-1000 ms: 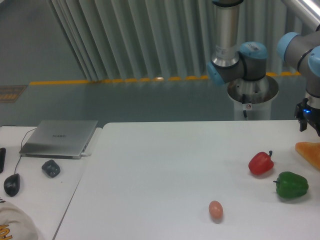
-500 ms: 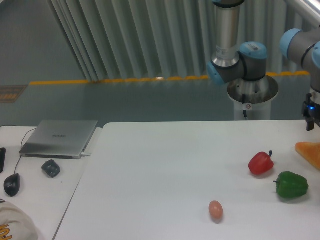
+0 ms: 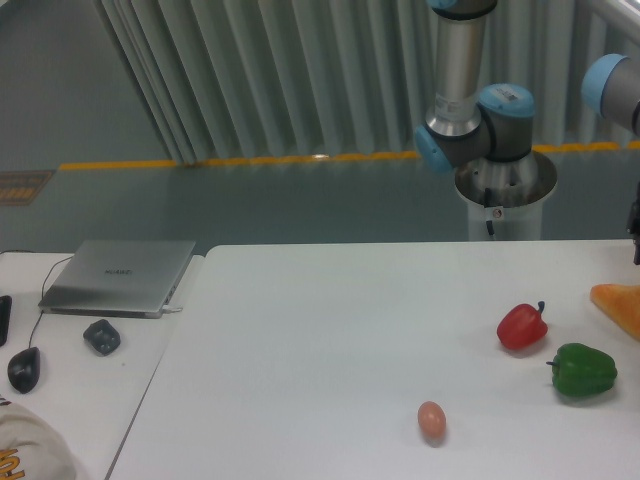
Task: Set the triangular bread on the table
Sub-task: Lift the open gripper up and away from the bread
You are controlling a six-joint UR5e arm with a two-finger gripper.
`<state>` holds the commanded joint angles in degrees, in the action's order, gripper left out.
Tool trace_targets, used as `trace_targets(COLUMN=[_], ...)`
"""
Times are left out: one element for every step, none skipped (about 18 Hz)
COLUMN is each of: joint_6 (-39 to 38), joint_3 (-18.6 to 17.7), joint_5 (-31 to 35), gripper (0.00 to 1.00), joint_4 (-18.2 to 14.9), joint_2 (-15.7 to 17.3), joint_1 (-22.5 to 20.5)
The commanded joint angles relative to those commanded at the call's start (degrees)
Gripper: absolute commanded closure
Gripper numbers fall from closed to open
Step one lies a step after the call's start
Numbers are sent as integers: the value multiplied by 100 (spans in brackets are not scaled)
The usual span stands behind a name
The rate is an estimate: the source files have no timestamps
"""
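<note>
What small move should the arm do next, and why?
Probably keep moving the open gripper away from the triangular bread, to the right. The bread lies flat on the table at the right edge, behind the green pepper, and the gripper is almost out of view above it.

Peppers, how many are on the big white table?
2. The red pepper sits near the table's right side, and the green pepper lies just right of it, a bit closer to the camera. Anything past the picture's right edge can't be seen.
</note>
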<state>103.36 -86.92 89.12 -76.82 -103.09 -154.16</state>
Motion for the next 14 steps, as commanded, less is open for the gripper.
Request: trace_targets(joint_6=[18,35,35,35,35,35,35,35,35,35,35,35,35,44], joint_3=[0,0,-9,-17,-18,-18,-9,-17,-18,-18,-18,-18,-18,-18], joint_5=[0,9,35,44,44,44,44,44,44,44,44,44,44,44], gripper=[0,0,0,0,0,0,0,0,0,0,0,0,0,0], joint_4=[0,-9,-9,-9,-9,-9,-9,-9,-9,-9,-9,-9,-9,-9], joint_2=[0,0,0,0,0,0,0,0,0,0,0,0,0,0], joint_1=[0,0,0,0,-9,-9,-18,-44,-62,-62,-62,-62,-62,-79])
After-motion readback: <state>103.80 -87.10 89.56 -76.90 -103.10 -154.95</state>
